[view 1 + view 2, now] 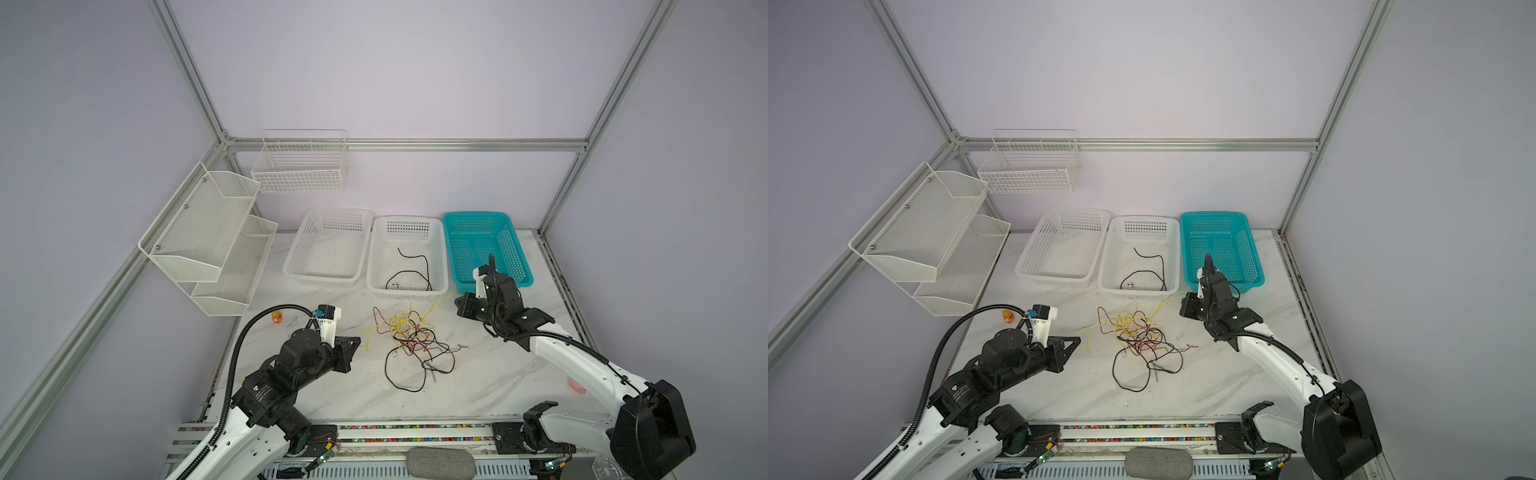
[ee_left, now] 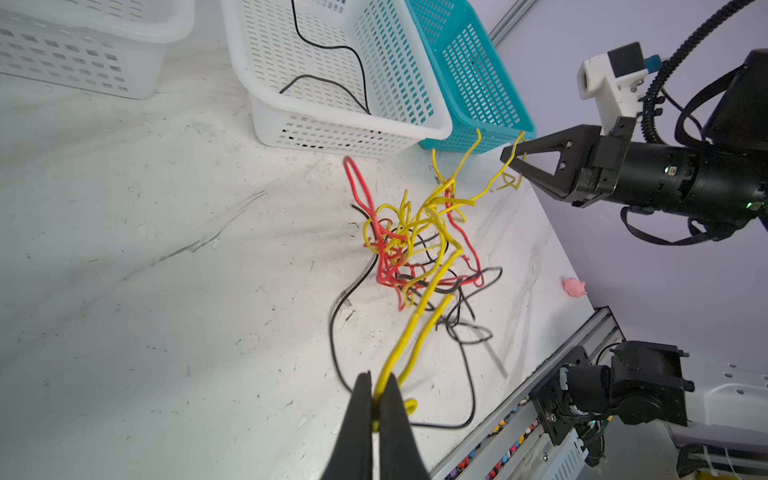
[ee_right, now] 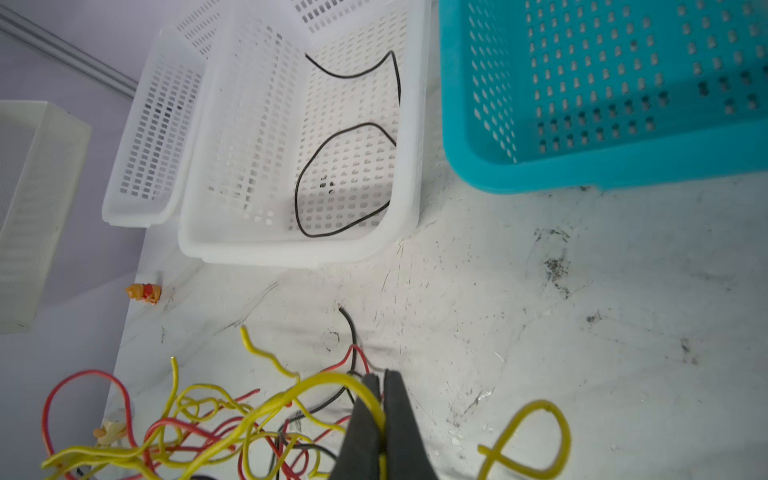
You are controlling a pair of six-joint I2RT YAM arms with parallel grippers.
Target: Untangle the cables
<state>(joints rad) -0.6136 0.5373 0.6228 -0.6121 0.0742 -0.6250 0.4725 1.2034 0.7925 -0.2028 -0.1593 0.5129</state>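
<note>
The cables (image 1: 415, 336) (image 1: 1142, 336) lie as a tangle of yellow, red and black wires on the marble table, between my two grippers. My left gripper (image 1: 358, 341) (image 2: 374, 377) is shut on a yellow cable (image 2: 387, 368) at the tangle's left side. That cable runs taut and lifted into the heap (image 2: 415, 245). My right gripper (image 1: 459, 306) (image 2: 508, 157) (image 3: 380, 374) is shut on a yellow cable (image 3: 323, 376) at the tangle's far right, just in front of the baskets. I cannot tell whether both hold the same wire. One black cable (image 1: 415, 270) lies alone in the middle white basket (image 1: 411, 294).
Behind the tangle stand three baskets in a row: the left white basket (image 1: 291, 257), the middle one, and a teal basket (image 1: 511, 245). White mesh shelves (image 1: 208, 237) hang at the left. An orange toy figure (image 1: 277, 317) and a pink object (image 1: 577, 386) sit near the table's edges.
</note>
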